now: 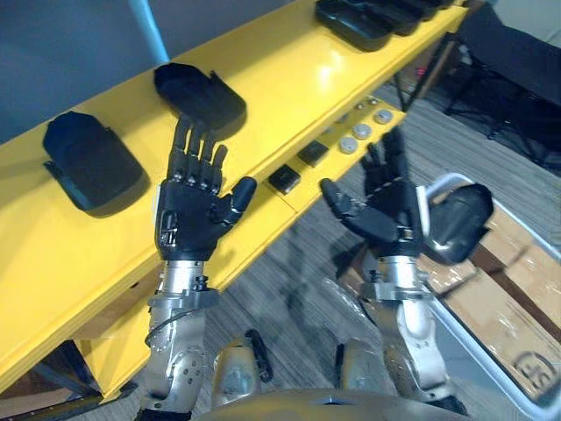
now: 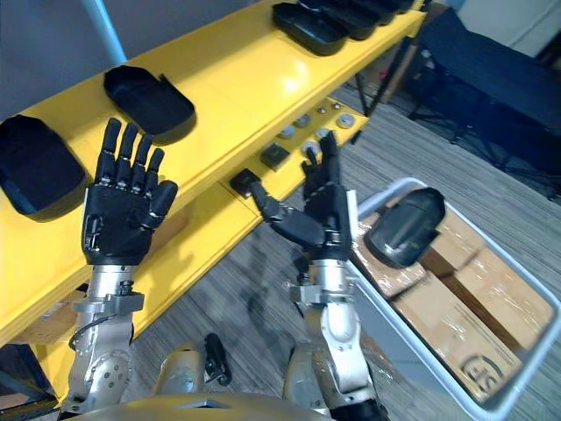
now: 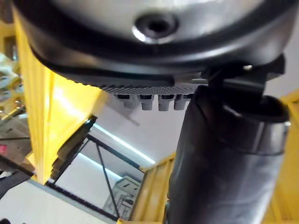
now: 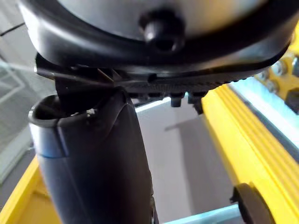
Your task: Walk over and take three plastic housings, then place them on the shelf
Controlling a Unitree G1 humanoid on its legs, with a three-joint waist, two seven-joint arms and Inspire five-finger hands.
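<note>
The robot's dark left hand (image 1: 188, 215) and right hand (image 1: 390, 215) hang empty, fingers spread, with two black plastic housings (image 1: 200, 96) on the yellow shelf (image 1: 289, 79) just beyond the left fingers; next, I'd judge, comes reaching for the dark rounded housing (image 1: 460, 221) in the pale bin (image 1: 485, 358) beside the right fingers.

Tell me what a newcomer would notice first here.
Both hands are raised open and empty: the left hand in front of the yellow shelf, the right hand past its front edge. On the shelf's top lie black housings, two by the left hand and more at the far end. Another housing lies in the grey bin at the robot's right.
</note>
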